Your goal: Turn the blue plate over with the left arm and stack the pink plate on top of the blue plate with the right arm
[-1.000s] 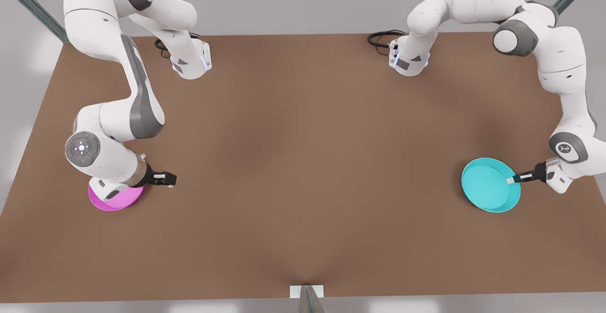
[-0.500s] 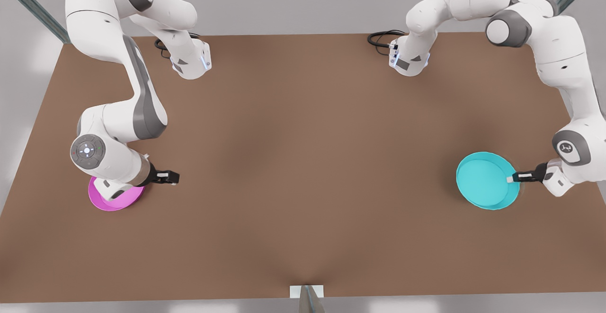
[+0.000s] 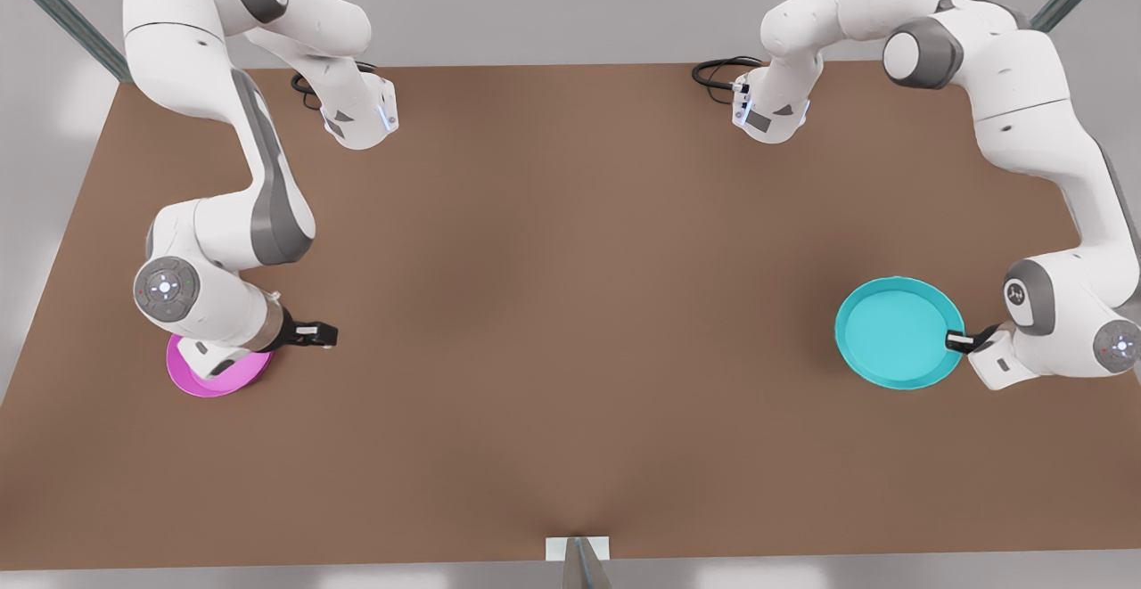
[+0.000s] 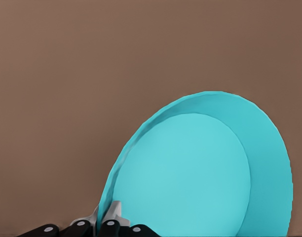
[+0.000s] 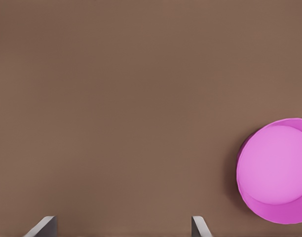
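Note:
The blue plate point(image 3: 896, 332) is at the front view's right, raised off the brown table and tilted, its hollow side facing the camera. My left gripper point(image 3: 956, 339) is shut on its rim at the side toward the table's right edge. In the left wrist view the fingers point(image 4: 111, 217) pinch the rim of the blue plate point(image 4: 190, 177). The pink plate point(image 3: 223, 377) lies flat at the front view's left, partly under the right arm's wrist. My right gripper point(image 3: 314, 334) hovers beside it, open and holding nothing. The right wrist view shows the pink plate point(image 5: 277, 170) off to one side of the spread fingertips point(image 5: 199, 226).
The brown table point(image 3: 570, 304) spans the scene between the two plates. Both arm bases stand at the far edge, each with a black cable point(image 3: 718, 72). A small white bracket point(image 3: 578, 550) sits at the near edge.
The left arm has carried the blue plate toward the front view's left and slightly up, turning its wrist. The right arm has barely moved.

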Available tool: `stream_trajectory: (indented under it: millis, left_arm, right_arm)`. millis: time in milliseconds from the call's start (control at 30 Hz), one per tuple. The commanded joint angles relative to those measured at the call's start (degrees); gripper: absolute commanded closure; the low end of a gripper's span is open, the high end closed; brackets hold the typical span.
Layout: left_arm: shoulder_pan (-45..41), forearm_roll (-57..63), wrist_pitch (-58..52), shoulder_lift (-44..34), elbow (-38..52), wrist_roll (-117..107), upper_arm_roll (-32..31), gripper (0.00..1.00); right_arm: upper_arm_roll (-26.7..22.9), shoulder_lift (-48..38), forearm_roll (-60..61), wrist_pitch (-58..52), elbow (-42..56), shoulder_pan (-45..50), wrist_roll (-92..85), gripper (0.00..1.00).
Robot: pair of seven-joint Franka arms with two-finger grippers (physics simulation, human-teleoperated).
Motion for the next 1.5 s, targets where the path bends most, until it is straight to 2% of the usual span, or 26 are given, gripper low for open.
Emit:
stream_trajectory:
  millis: [0,267,533,967,1467]
  left_arm:
    - [-0.5,1.7,-0.3,0.0,0.0,0.2,0.0,0.78]
    - [-10.5,16.4,-7.2,-1.4,0.3,-3.1,0.5,0.78]
    - [-23.1,26.2,-19.1,-1.6,0.4,-23.2,0.5,0.78]
    - [-43.5,32.5,-31.7,-1.8,0.2,-59.3,0.5,0.78]
    - [-57.6,42.5,-37.0,2.4,-2.9,-85.4,0.5,0.78]
  right_arm:
    - [0.0,0.0,0.0,0.0,0.0,0.2,0.1,0.00]
    - [0.0,0.1,0.0,0.0,0.0,-0.1,0.2,0.00]
    - [0.0,0.1,0.0,-0.1,0.1,0.2,0.2,0.00]
    - [0.0,0.1,0.0,0.0,0.1,0.1,0.4,0.00]
    - [0.0,0.9,-1.1,0.3,0.3,0.2,-0.1,0.00]
